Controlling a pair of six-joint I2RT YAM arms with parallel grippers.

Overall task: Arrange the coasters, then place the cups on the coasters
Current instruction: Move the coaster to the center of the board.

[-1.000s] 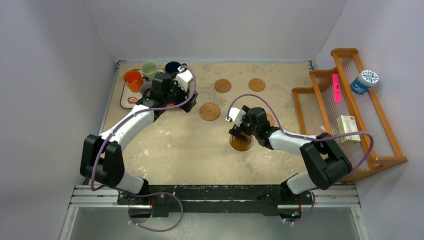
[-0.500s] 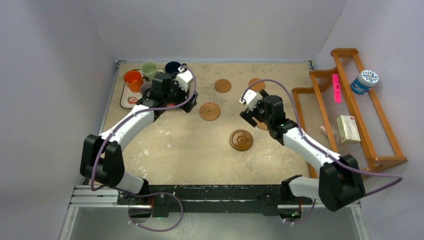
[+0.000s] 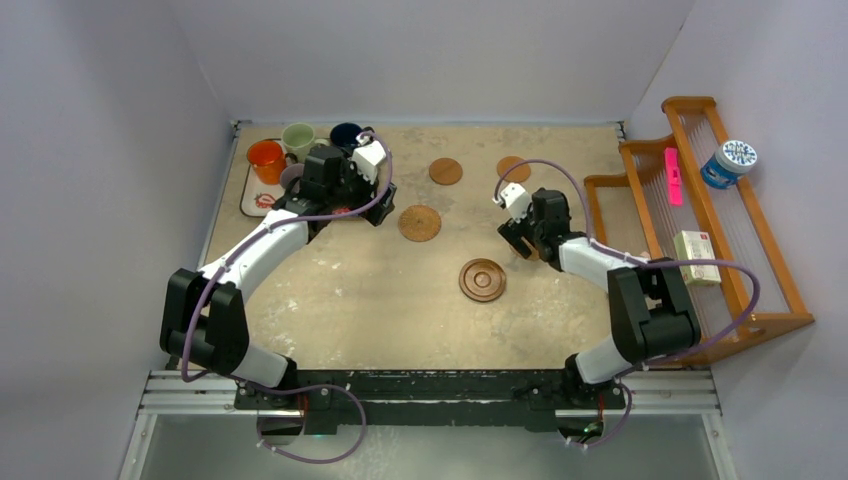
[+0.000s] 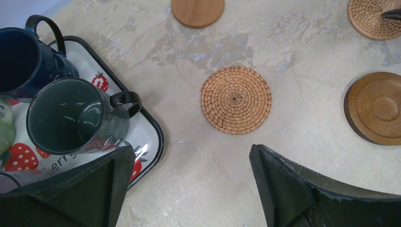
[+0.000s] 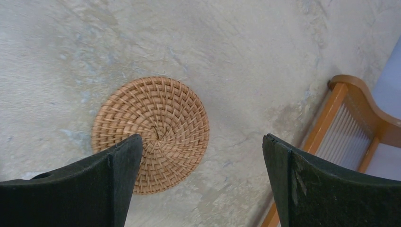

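Observation:
Four coasters show from above: two plain tan ones (image 3: 446, 171) (image 3: 514, 168), a woven one (image 3: 420, 222) and a dark ringed one (image 3: 483, 280). Another woven coaster (image 5: 156, 123) lies under my open right gripper (image 5: 202, 139) (image 3: 522, 243), its left fingertip over the disc's edge. The orange cup (image 3: 266, 160), pale green cup (image 3: 298, 140) and navy cup (image 3: 345, 135) stand on the tray. My open left gripper (image 4: 190, 153) (image 3: 360, 205) hovers over the tray's corner, empty, beside the dark green cup (image 4: 66, 123) and navy cup (image 4: 19, 61).
The strawberry-print tray (image 3: 258, 200) sits at the far left. A wooden rack (image 3: 700, 230) lines the right side and holds a blue-and-white jar (image 3: 729, 163), a pink item (image 3: 673, 175) and a white box (image 3: 697, 257). The rack's rail (image 5: 350, 109) is close to my right gripper.
My right gripper has left the dark ringed coaster and moved right and away, to over the woven coaster near the rack. The left arm has not moved.

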